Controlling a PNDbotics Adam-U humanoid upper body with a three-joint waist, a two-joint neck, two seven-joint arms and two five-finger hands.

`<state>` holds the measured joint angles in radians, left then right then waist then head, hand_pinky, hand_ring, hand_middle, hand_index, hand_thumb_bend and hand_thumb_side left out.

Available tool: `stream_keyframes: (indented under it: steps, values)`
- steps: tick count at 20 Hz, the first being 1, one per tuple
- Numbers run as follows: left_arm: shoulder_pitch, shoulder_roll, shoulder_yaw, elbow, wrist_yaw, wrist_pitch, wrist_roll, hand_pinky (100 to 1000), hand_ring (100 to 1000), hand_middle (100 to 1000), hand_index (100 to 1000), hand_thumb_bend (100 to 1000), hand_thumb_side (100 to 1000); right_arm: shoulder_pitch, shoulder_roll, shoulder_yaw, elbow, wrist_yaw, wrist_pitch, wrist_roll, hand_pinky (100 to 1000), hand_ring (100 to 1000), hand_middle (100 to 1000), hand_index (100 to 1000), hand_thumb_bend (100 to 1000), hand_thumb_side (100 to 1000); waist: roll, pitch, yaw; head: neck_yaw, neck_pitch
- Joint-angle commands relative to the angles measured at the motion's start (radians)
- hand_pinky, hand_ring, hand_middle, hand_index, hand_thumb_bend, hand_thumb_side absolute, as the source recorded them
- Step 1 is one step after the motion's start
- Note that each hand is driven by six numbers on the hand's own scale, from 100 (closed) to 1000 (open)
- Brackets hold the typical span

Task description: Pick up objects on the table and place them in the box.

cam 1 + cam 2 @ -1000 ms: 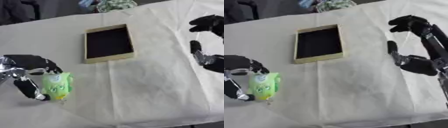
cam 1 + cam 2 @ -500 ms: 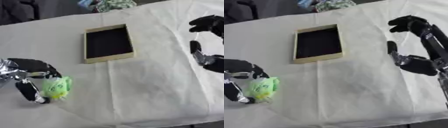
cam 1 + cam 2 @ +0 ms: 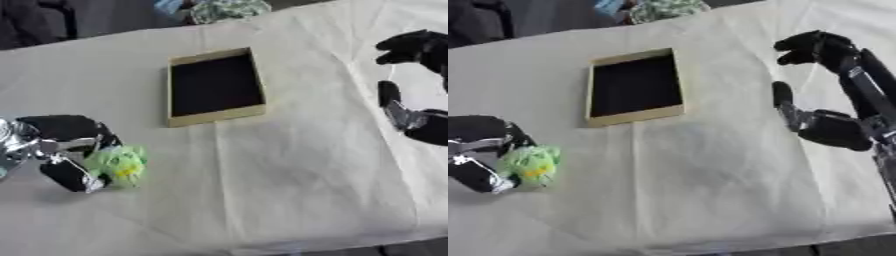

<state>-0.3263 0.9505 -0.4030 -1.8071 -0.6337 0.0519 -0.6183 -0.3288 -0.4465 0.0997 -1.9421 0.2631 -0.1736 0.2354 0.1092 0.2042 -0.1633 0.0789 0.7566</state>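
Note:
A small light-green packet point(image 3: 118, 166) with a yellow spot is held at the table's left side. My left hand point(image 3: 68, 150) is curled round it, fingers above and thumb below, and closes on it as it sits on the cloth. The box point(image 3: 214, 86) is a shallow tan tray with a dark inside, lying near the middle of the table, up and to the right of the packet. My right hand point(image 3: 824, 85) hovers at the right side with curved fingers and thumb spread, holding nothing.
A white cloth point(image 3: 289, 170) covers the table. At the far edge lie a patterned green-white bundle point(image 3: 229, 9) and a blue item point(image 3: 169, 6). Dark fabric point(image 3: 35, 20) shows at the top left corner.
My left hand has tipped the green packet from upright onto its side and brought its yellow spot up and slightly right. The right hand has stayed where it was.

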Motion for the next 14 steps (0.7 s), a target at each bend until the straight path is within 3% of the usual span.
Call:
stream_keyframes:
  steps: [1,5,10,14]
  values:
    - [-0.012,0.018,0.012,-0.008,-0.004,0.02,0.063,638,451,426,685,100,471,-0.008,-0.012,-0.003,-0.009,-0.004,0.0,0.0,787,737,768,837,100,242,-0.005,-0.012,0.001,-0.002,0.009]
    - [-0.012,0.014,0.022,-0.021,0.009,0.041,0.105,612,398,357,623,100,477,-0.008,-0.011,-0.003,-0.009,-0.004,-0.001,-0.001,787,737,768,838,100,241,-0.005,-0.012,0.001,-0.005,0.008]
    - [-0.03,0.021,0.076,-0.078,0.021,0.075,0.117,617,395,353,625,100,489,-0.007,-0.012,-0.004,-0.008,-0.004,-0.001,-0.001,787,738,768,838,100,242,-0.004,-0.014,0.002,-0.009,0.009]
    - [-0.092,0.02,0.107,-0.088,0.006,0.102,0.112,627,404,361,634,100,493,-0.01,-0.011,-0.001,-0.009,-0.007,-0.002,0.002,787,738,768,838,100,241,-0.004,-0.015,0.0,-0.01,0.003]
